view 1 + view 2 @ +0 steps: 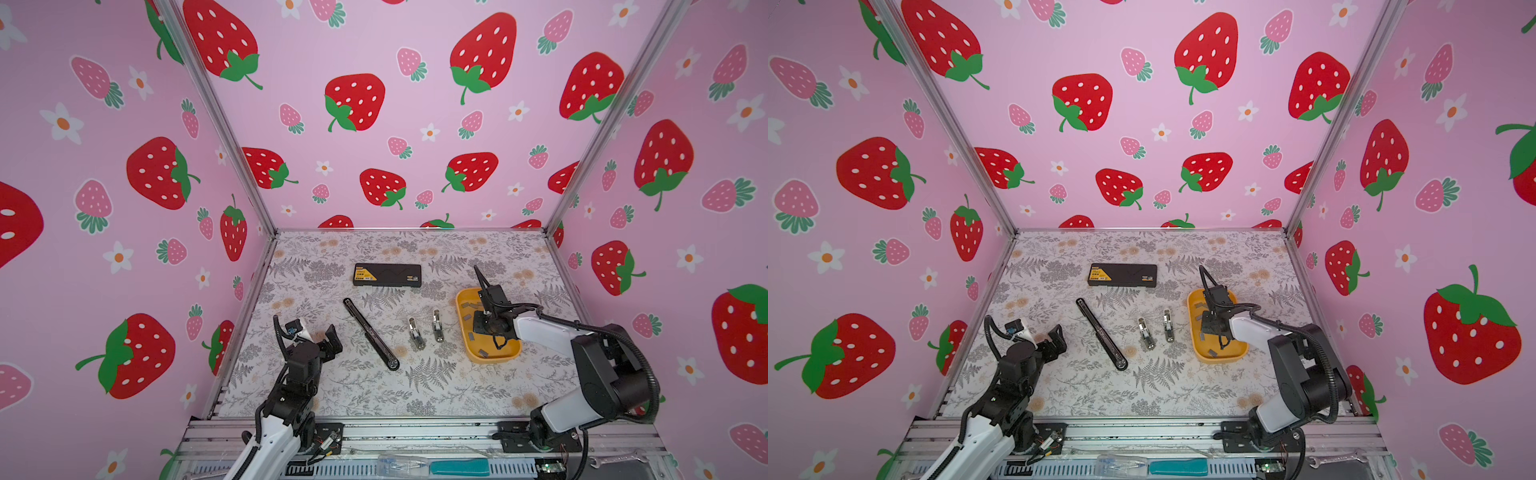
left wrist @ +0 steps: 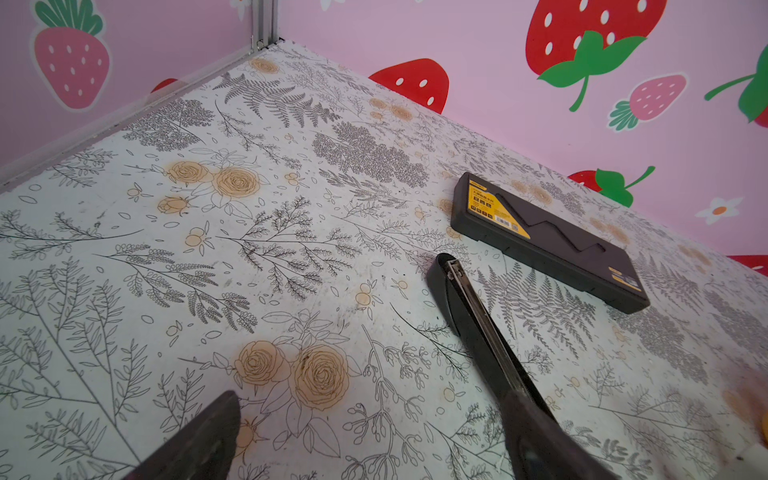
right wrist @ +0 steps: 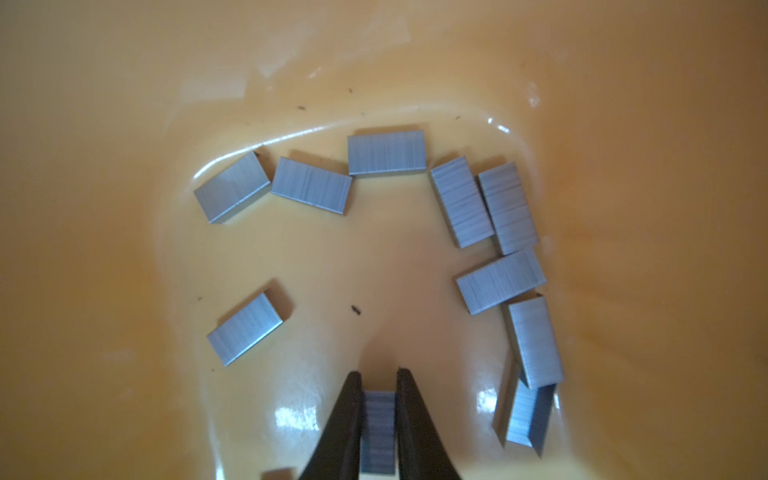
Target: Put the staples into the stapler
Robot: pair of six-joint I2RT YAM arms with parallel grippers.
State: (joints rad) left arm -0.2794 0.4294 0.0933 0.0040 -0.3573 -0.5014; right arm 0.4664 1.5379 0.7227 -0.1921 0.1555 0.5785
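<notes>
The right pincer [image 3: 378,376] is down in the yellow tray [image 1: 494,359], on the right side of the worktop [image 1: 374,395]. It is clenched on one strip of staples [image 3: 377,432], one tip on each long side. More staples [image 3: 386,151] lie loose around it in the tray.

The left pincer [image 1: 328,338] hangs wide and released at the near left, holding nothing. Two small staplers [image 1: 415,332] lie just left of the tray. A long black tool [image 1: 370,332] lies further left, and a black case [image 1: 387,275] sits at the far side.

To do this step well, I think the pincer should lift straight up and slowly, so the strip does not slip or snap. It should clear the tray wall before going left to a stapler. I cannot tell if a stapler is open and ready.
</notes>
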